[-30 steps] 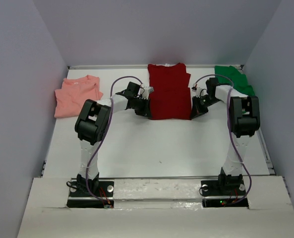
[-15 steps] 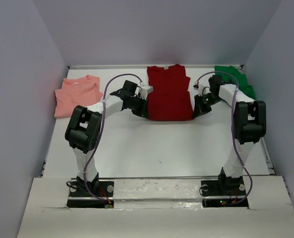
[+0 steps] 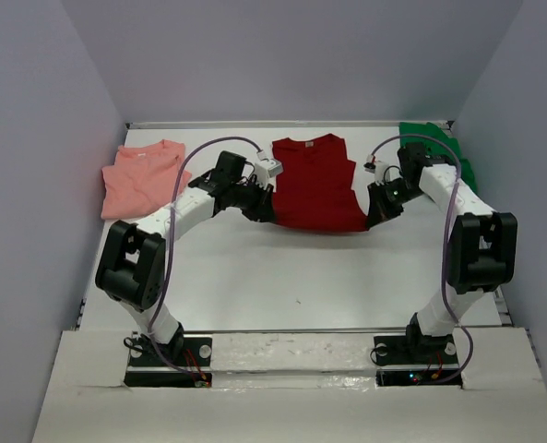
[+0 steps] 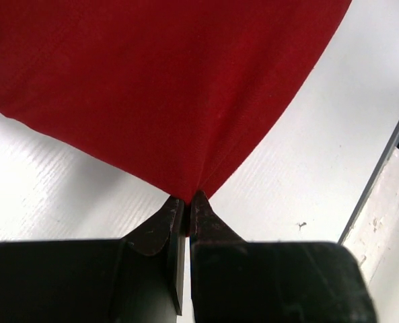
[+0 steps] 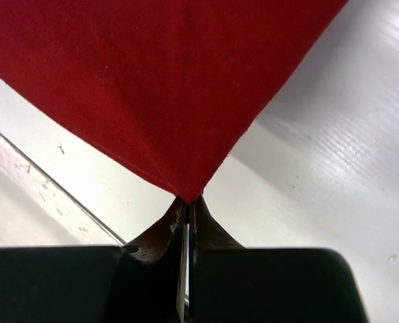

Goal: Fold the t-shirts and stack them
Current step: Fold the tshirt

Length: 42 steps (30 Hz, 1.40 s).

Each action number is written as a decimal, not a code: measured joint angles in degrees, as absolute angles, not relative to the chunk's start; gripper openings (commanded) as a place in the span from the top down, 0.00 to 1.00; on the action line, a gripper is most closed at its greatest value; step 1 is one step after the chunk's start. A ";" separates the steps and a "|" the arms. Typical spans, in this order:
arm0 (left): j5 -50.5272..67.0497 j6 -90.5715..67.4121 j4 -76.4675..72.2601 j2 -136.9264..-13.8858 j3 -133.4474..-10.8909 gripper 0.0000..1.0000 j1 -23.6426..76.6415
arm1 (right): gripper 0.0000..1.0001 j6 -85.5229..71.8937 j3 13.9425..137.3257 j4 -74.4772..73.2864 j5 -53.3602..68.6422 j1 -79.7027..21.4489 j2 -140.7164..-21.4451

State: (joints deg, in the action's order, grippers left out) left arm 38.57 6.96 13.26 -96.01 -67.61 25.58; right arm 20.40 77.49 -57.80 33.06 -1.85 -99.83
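Observation:
The dark red t-shirt [image 3: 315, 185] hangs stretched between my two grippers above the far middle of the table. My left gripper [image 3: 262, 209] is shut on its lower left corner [image 4: 186, 182]. My right gripper [image 3: 376, 210] is shut on its lower right corner [image 5: 186, 182]. The shirt's lower edge is lifted and sags slightly between them; its collar end lies toward the back wall. The salmon pink t-shirt [image 3: 144, 177] lies folded at the far left. The bright green t-shirt [image 3: 439, 148] lies at the far right, partly behind my right arm.
The white table [image 3: 291, 277] has a raised rim along the back and right sides [image 3: 494, 277]. Grey walls close in on three sides. The arm bases stand at the near edge.
Both grippers have lifted the red shirt's lower corners and drawn them apart and toward the near side. The shirt, lying flat before, now hangs spread wider at the bottom.

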 measured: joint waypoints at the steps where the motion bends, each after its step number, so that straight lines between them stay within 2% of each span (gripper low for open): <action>1: 38.81 7.29 13.34 -95.13 -66.96 1.00 25.63 | 1.00 21.30 77.49 -58.78 33.23 -1.85 -98.91; 16: 39.22 10.70 16.45 -89.12 -67.33 1.00 25.74 | 1.00 25.71 86.87 -67.31 34.79 -1.85 -97.36; 27: 38.98 14.68 24.99 -101.56 -85.38 1.00 23.94 | 1.00 25.71 97.71 -67.33 34.33 -1.85 -104.81; 42: 38.46 14.59 28.64 -109.56 -98.80 1.00 20.93 | 1.00 24.16 113.67 -66.04 34.33 -1.85 -116.73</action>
